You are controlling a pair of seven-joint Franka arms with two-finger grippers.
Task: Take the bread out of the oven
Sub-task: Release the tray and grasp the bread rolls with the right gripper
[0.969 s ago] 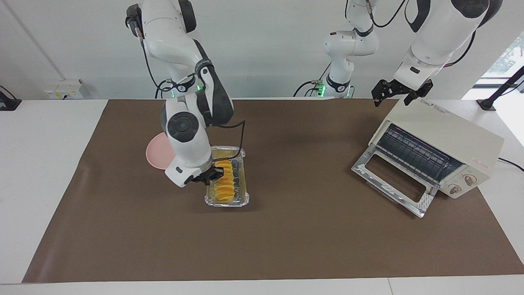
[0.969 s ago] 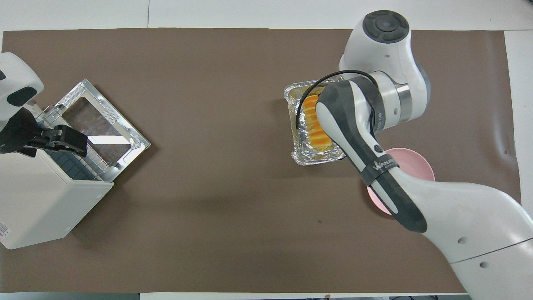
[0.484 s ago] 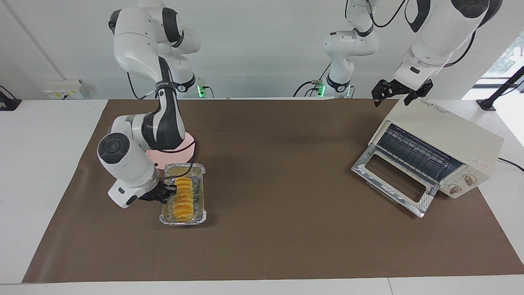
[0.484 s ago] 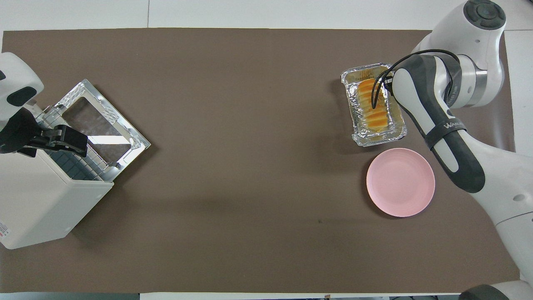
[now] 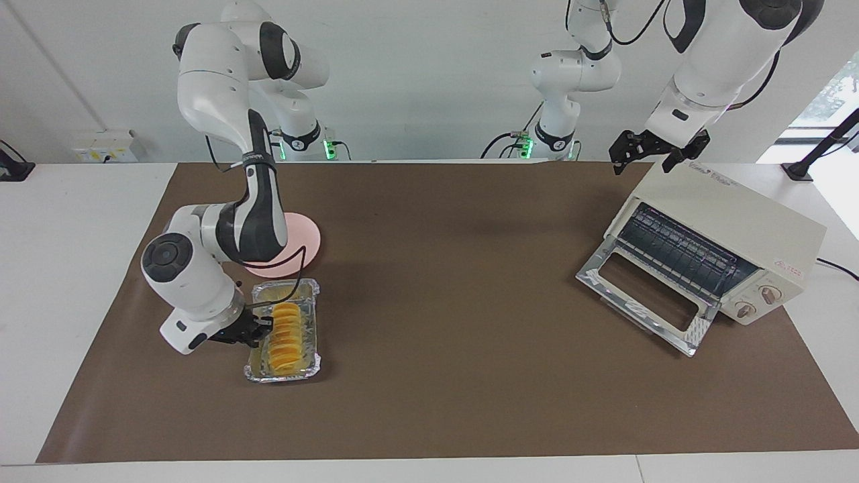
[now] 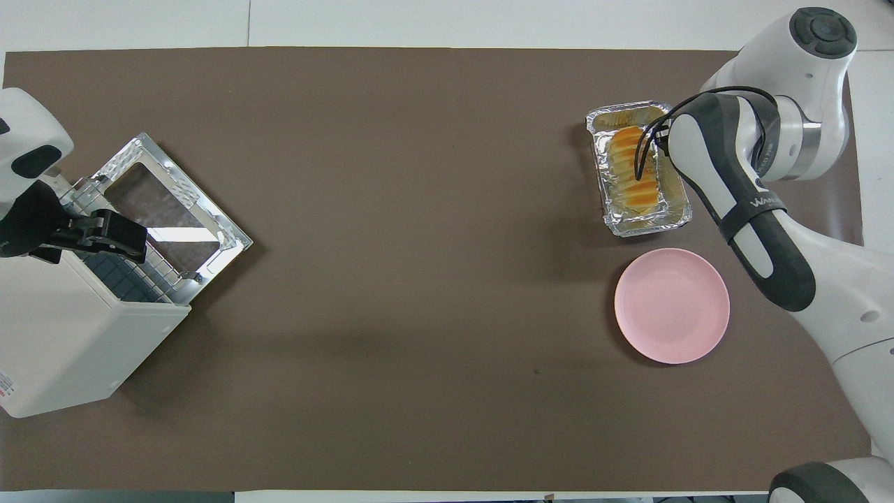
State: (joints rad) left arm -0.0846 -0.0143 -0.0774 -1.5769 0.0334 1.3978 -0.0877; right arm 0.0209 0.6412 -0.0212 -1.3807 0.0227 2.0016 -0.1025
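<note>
Small red lettering sat on the oven [image 5: 718, 241] beside its two knobs, and more print ran along its top edge under the left gripper [image 5: 656, 153]; neither could be read. The right arm's dark forearm carried a white brand mark, also unreadable.

The foil tray [image 5: 256, 371] held the bread [image 5: 285, 330], a ridged golden loaf lying lengthwise along the tray. The right gripper [image 5: 258, 327] was clamped shut on the tray's long rim at the side toward the right arm's end of the table, just beside the loaf. The pink plate [image 5: 303, 241] lay bare, just beside the tray's short end and nearer to the robots than that gripper's grip.

The oven stood well apart from the tray, at the left arm's end, its glass door [image 5: 644, 295] folded down flat and only the dark wire rack [image 5: 681, 251] showing inside. The left gripper hung over the oven's top corner, jaws spread apart, holding nothing.
</note>
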